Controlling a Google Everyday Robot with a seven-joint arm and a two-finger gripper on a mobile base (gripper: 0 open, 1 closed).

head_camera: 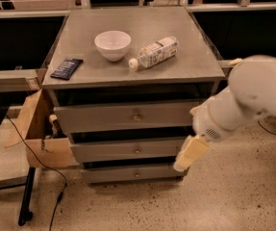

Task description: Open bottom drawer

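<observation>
The grey cabinet has three drawers, all closed. The bottom drawer [128, 173] is the lowest one, with a flat front and a small round brass knob [137, 174]. The middle drawer [123, 150] and the top drawer [123, 116] sit above it. My white arm comes in from the right. The gripper [189, 154] hangs in front of the cabinet's right edge, level with the middle and bottom drawers, to the right of the bottom knob. One cream-coloured finger shows.
On the cabinet top [195, 57] stand a white bowl [112, 44], a plastic bottle [154, 53] lying on its side, and a dark packet [66, 68]. A cardboard box [39, 129] stands against the cabinet's left side. A cable [36, 158] trails on the speckled floor.
</observation>
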